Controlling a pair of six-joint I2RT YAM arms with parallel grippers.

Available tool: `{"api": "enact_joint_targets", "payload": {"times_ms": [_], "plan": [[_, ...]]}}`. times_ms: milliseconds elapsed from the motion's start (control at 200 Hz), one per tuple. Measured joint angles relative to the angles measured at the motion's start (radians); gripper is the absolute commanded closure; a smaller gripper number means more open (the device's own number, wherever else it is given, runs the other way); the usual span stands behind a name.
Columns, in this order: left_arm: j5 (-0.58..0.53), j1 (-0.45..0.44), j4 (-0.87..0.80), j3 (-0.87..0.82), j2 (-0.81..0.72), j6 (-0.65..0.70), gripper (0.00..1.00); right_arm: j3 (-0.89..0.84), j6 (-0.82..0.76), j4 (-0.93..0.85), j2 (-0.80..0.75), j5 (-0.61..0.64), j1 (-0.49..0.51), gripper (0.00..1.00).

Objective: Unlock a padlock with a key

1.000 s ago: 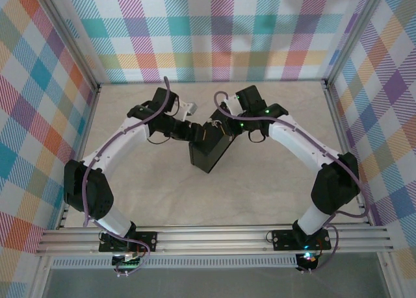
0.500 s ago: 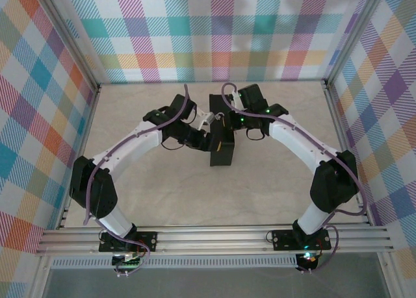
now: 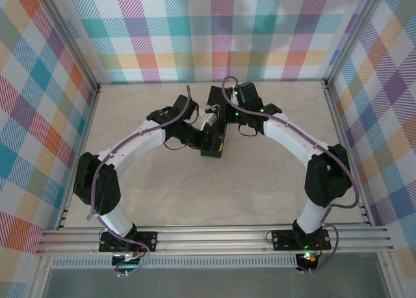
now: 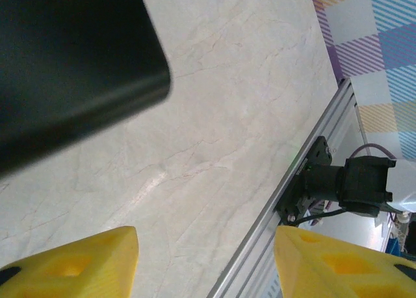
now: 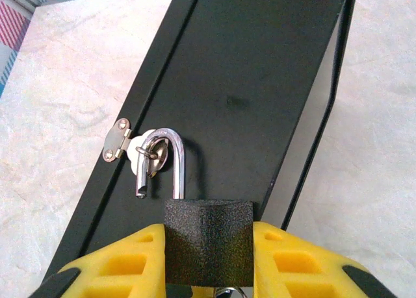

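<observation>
Two yellow fingers (image 5: 117,259) of the right gripper (image 5: 208,246) clamp the padlock (image 5: 207,217) by its dark body. Shackle's short leg is out of the body, hooked through the hasp ring (image 5: 151,152) on the black box (image 5: 260,84). Left gripper (image 4: 205,239): jaws apart, nothing between them, over the table (image 4: 227,116) beside a box corner.

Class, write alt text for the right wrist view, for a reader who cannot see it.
The right tool grips the dark padlock by its body. Its silvery shackle, one end free of the body, hooks through a ring at the hasp on a black box lying on a pale marbled table.
</observation>
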Motion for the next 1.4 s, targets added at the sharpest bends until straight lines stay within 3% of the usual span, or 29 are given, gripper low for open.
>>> {"api": "enact_joint_targets", "payload": {"times_ms": [345,575,800,985,1215,1405], "plan": [[-0.025,0.071,-0.066,0.111,-0.027,0.026,0.33,-0.005,-0.051,0.004,-0.005,-0.03,-0.001,0.76],[-0.185,0.128,-0.081,0.19,-0.022,0.031,0.33,-0.005,-0.098,-0.04,-0.018,-0.071,-0.002,0.76],[-0.25,0.124,-0.074,0.203,0.087,0.034,0.36,-0.005,-0.102,-0.071,-0.029,-0.095,-0.002,0.76],[-0.249,0.113,-0.022,0.156,0.105,0.031,0.41,-0.005,-0.096,-0.096,-0.04,-0.102,-0.002,0.77],[-0.182,0.087,0.062,0.113,0.099,0.007,0.62,-0.011,-0.047,-0.09,-0.043,-0.081,-0.002,0.77],[-0.177,0.08,0.111,0.075,0.079,-0.017,0.68,-0.008,-0.011,-0.095,-0.045,-0.04,0.01,0.75]]}}
